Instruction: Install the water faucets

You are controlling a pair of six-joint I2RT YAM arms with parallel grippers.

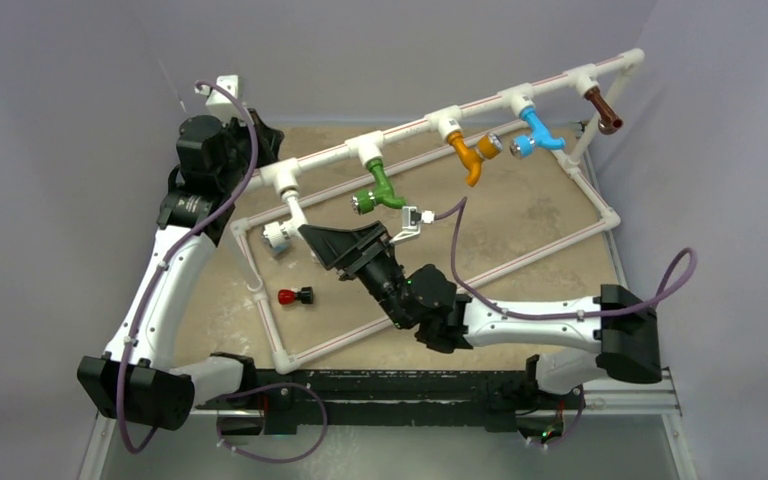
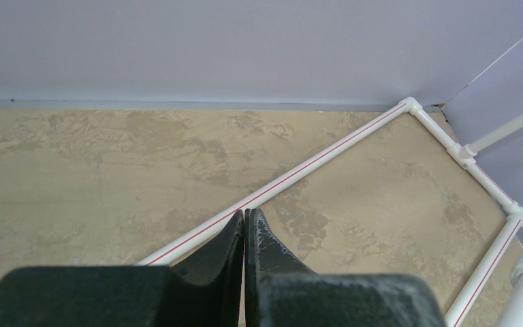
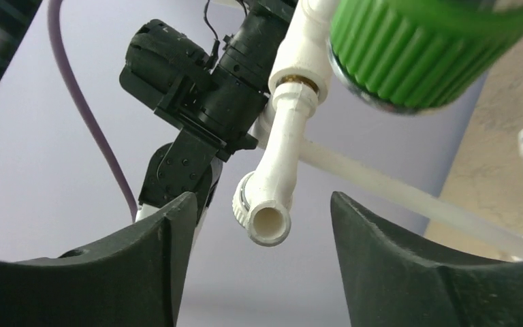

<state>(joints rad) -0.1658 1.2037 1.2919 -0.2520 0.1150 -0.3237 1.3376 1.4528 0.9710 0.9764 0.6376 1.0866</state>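
Spout of white faucet [image 3: 277, 178]: smooth round plastic, btwn R gripper [image 3: 261, 199] jaws.

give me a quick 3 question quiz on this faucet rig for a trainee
1. True or false: the right gripper is clamped on the white faucet.
2. Which one hangs next to the white faucet on the pipe? A green faucet B blue faucet C brown faucet
3. Fill in: the left gripper is ____.

Key: 1 false, its jaws stand open on either side of the faucet without touching it; 2 A; 3 shut.
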